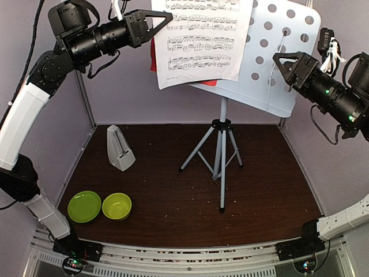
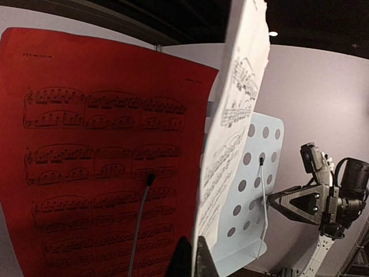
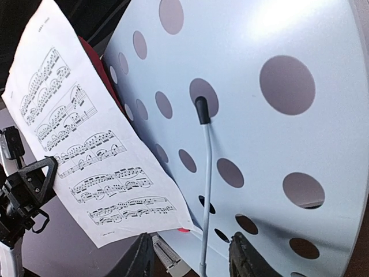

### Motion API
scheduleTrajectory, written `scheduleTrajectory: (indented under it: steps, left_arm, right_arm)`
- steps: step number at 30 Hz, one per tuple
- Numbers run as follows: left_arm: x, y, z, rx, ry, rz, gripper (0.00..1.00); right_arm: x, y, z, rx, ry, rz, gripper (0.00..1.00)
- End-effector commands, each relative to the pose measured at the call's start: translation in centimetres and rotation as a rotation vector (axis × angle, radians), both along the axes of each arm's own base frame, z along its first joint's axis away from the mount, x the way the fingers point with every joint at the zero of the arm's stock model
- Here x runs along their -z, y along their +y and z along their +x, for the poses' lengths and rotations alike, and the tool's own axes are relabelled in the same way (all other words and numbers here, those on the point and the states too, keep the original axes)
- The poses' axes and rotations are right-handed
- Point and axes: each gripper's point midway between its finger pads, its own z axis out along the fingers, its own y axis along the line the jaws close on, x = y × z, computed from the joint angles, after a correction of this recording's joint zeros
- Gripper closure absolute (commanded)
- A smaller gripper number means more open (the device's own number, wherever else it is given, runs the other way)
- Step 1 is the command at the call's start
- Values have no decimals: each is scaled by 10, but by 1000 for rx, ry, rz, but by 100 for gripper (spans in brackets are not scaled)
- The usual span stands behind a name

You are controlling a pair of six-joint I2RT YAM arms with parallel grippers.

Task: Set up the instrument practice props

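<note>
Music stand (image 1: 282,63): perforated desk looks like smooth, pale painted metal with a soft sheen; grey tubular tripod legs, satin finish.
Retaining wire (image 3: 206,173): pale and smooth, with a black rubbery tip.
White music sheet (image 1: 199,40): thin matt paper, black print.
Red music sheet (image 2: 86,144): matt coloured paper, black print.
Metronome (image 1: 120,149): whitish, smooth, plastic-looking casing.
Shallow bowl (image 1: 84,206) and deeper bowl (image 1: 117,206): lime-green plastic, slight gloss.
Table (image 1: 173,190): dark brown wood-look top, matt, crumb-speckled.
</note>
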Motion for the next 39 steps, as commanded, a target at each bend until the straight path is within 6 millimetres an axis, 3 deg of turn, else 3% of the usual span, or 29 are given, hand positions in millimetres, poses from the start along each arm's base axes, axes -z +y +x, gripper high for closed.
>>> scheduleTrajectory:
  steps: [1, 12, 18, 27, 35, 39]
  left_arm:
    - [-23, 6, 1, -19, -37, -85, 100]
    - [-19, 6, 11, -71, -56, -67, 100]
    - [-22, 8, 11, -85, -74, -75, 100]
    - [-28, 13, 9, -93, -81, -89, 100]
    - [-29, 11, 11, -92, -84, -100, 100]
    - [-30, 8, 12, -87, -87, -108, 100]
  right_arm:
    - [-19, -14, 2, 63, -22, 55, 56]
    - [-14, -7, 13, 101, 11, 94, 61]
    - [-13, -4, 13, 90, 10, 97, 81]
    - [-11, 0, 10, 57, -12, 72, 100]
    - [-13, 7, 3, 4, -90, 16, 100]
    - [-17, 2, 4, 26, -88, 11, 100]
